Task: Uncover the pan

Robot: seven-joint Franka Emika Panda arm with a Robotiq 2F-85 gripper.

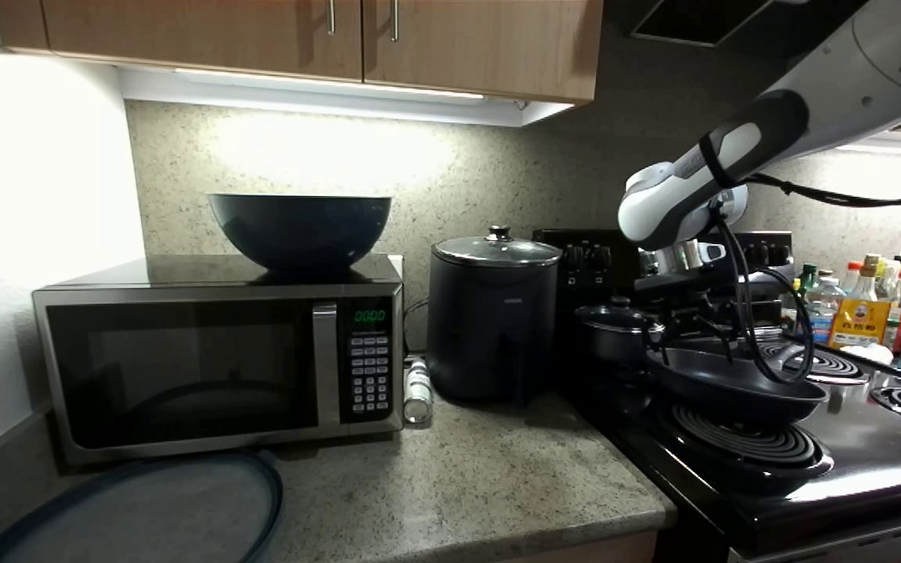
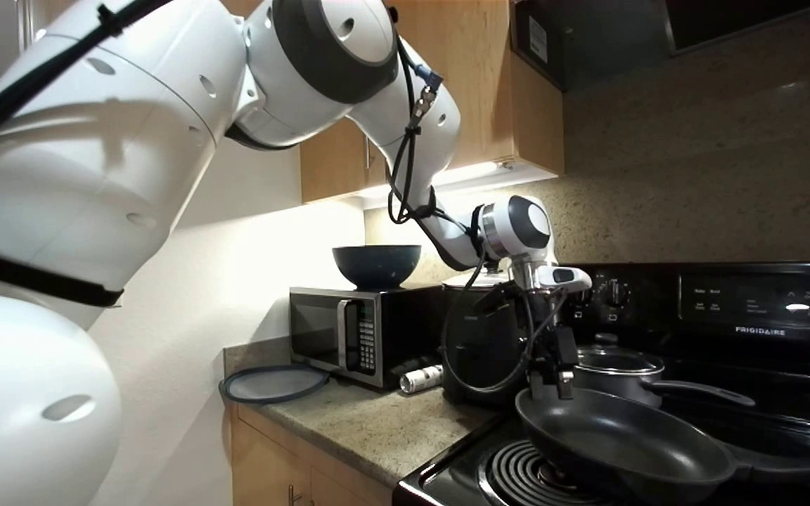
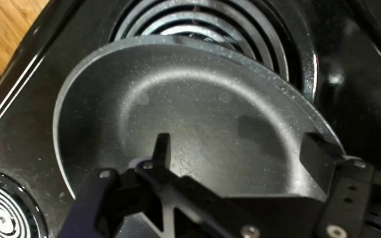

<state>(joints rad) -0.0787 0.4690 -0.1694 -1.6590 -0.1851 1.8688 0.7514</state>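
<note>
The pan (image 2: 616, 436) is on the black stove (image 3: 28, 142), partly over a coil burner (image 1: 740, 442), its open face upward and its dark inside plain to see in the wrist view; in both exterior views it looks tilted, and what its base touches is hidden; in an exterior view its handle (image 2: 792, 467) runs to the frame's right edge; above the pan hangs the gripper (image 3: 236, 142), jaws standing wide apart, one of its fingers (image 3: 316, 155) close to the rim (image 3: 331, 132), though whether it touches cannot be told; a white arm (image 1: 849, 86) slants down to the gripper; just behind the pan, in an exterior view, stands a small lidded pot (image 2: 616, 383); beside the stove, on the speckled counter (image 1: 513, 477), stands a tall black container (image 1: 486, 336) topped by a glass lid (image 1: 497, 251); next to that a small cylinder (image 1: 418, 391) lies on its side; then comes the microwave (image 1: 192, 367), with a deep dark bowl (image 1: 302, 231) on top and a round blue-rimmed disc (image 1: 153, 508) lying flat on the counter in front of it; past the stove, bottles (image 1: 861, 324) crowd together.
</note>
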